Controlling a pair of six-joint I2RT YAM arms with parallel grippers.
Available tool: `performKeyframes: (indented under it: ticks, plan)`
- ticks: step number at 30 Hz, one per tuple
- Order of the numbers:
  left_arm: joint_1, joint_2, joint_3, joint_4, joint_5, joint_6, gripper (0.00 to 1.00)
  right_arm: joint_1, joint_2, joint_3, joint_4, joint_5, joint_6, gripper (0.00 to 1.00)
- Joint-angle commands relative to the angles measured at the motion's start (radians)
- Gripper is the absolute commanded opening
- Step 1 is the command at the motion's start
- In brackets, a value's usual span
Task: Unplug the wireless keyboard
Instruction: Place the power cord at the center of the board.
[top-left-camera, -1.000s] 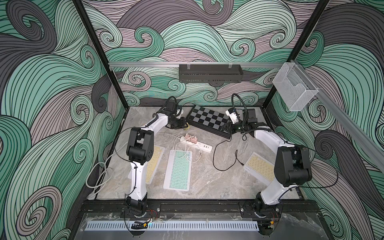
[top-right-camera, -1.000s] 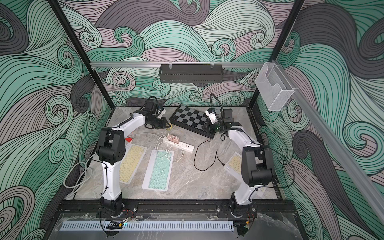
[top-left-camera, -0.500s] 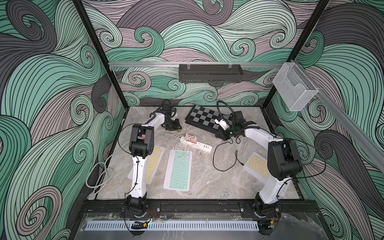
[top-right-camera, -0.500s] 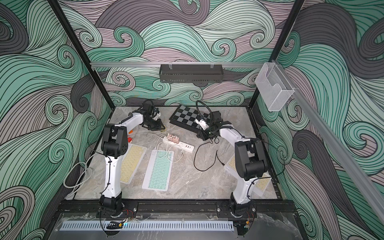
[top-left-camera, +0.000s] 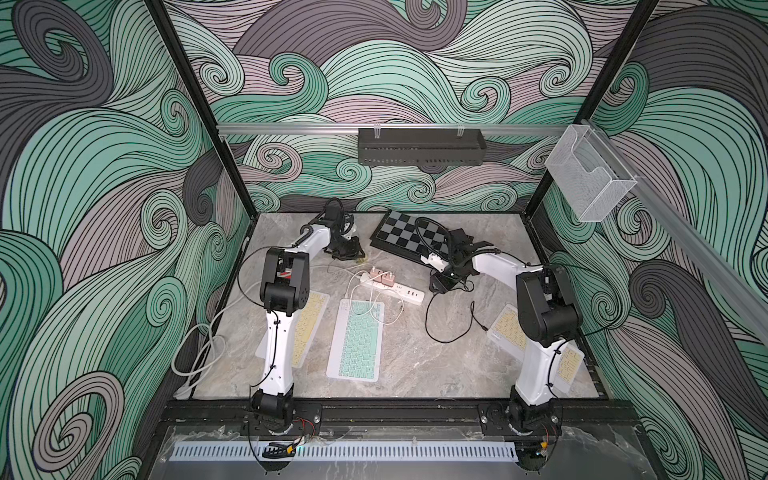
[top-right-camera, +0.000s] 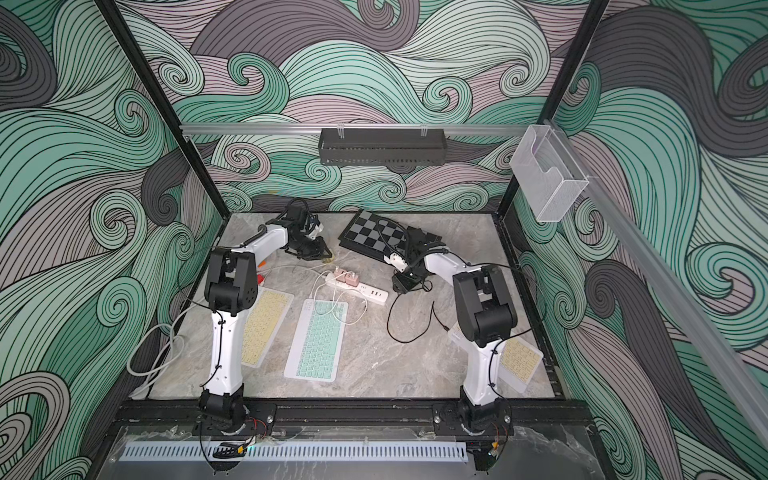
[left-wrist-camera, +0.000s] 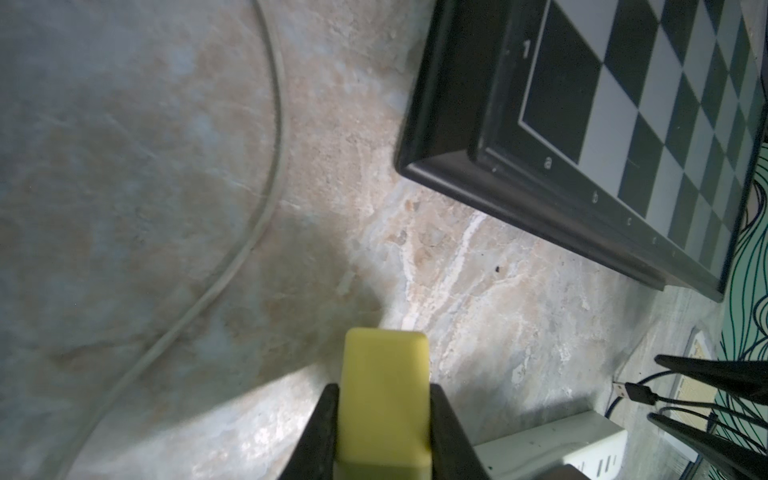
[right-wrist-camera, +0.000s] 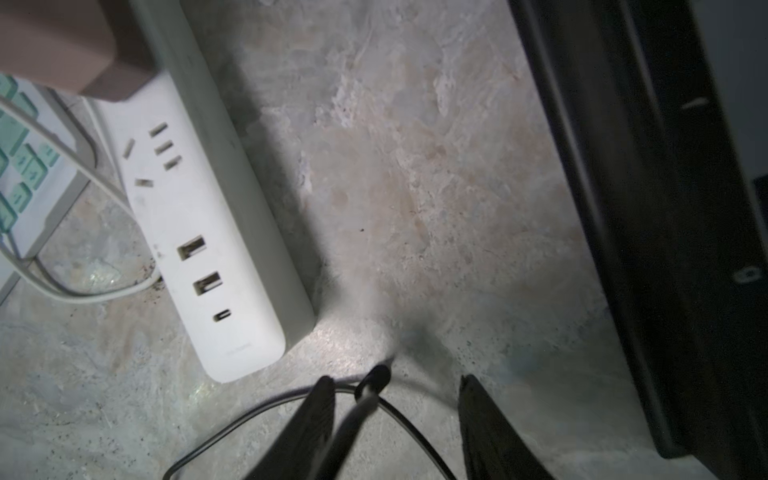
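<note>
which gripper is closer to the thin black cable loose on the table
Right. The right gripper straddles the thin black cable with open jaws; the left gripper sits beyond the white power strip, clamping a yellow block.

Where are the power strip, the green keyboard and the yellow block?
power strip (top-left-camera: 408, 292), in a top view, white end with the USB ports.
green keyboard (top-left-camera: 357, 338), in a top view, middle of the key field.
yellow block (left-wrist-camera: 384, 390), left wrist view, middle of its near face.
</note>
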Motion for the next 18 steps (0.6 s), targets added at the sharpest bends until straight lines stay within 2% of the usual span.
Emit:
performKeyframes:
  ticks: [1, 4, 6, 8, 12, 14, 18]
  plan:
    - [-0.003, 0.01, 0.014, -0.055, -0.017, 0.014, 0.35, 0.012, -0.062, 0.027, -0.029, 0.088, -0.01, 0.6]
    - [-0.002, -0.015, 0.021, -0.066, -0.041, 0.012, 0.42, 0.02, -0.098, 0.06, -0.097, 0.142, 0.015, 0.68]
    - [0.0, -0.043, 0.024, -0.074, -0.068, 0.008, 0.46, 0.032, -0.098, 0.105, -0.192, 0.195, 0.033, 0.8]
    - [0.005, -0.081, 0.024, -0.074, -0.097, -0.008, 0.49, 0.057, -0.081, 0.158, -0.302, 0.285, 0.054, 0.87]
    - [0.006, -0.153, 0.019, -0.054, -0.092, -0.032, 0.5, 0.102, -0.058, 0.17, -0.291, 0.477, 0.047, 0.88]
    - [0.005, -0.196, 0.01, -0.052, -0.092, -0.045, 0.5, 0.104, -0.023, 0.206, -0.289, 0.625, 0.053, 0.87]
    - [0.005, -0.308, -0.07, -0.012, -0.097, -0.072, 0.5, 0.105, -0.009, 0.254, -0.284, 0.815, 0.03, 0.87]
